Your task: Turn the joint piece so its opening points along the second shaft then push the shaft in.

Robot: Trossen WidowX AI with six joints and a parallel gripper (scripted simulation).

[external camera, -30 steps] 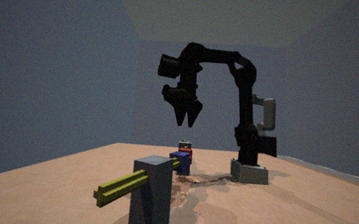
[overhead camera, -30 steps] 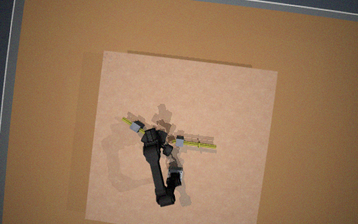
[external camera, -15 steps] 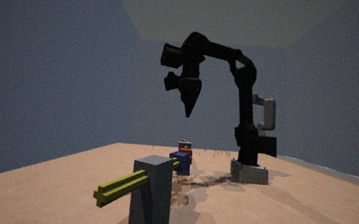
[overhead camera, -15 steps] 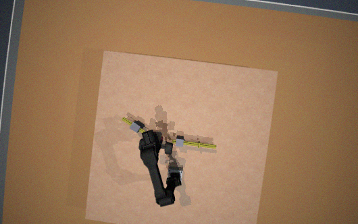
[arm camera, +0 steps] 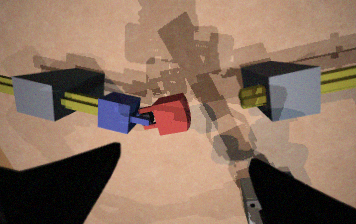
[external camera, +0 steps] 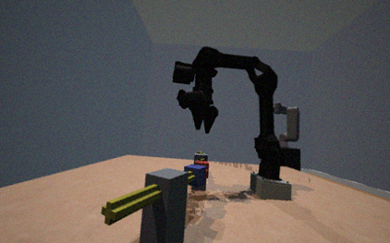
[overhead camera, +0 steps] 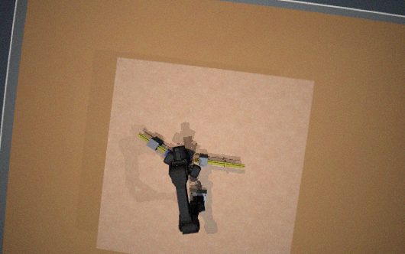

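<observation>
The first shaft, yellow and ribbed, runs through a grey block. On its end sit a blue hinge part and the red square joint piece. The red piece's dark end faces roughly toward the second shaft; exact alignment cannot be told. A gap separates them. The second shaft passes through the second block. My gripper is open and empty, well above the joint, which the arm hides in the top view.
The arm's base stands on the pale table top, on the near side of the two shafts in the top view. The second shaft has a small crosspiece partway along its outer length. Both blocks stand upright, with shadows around them.
</observation>
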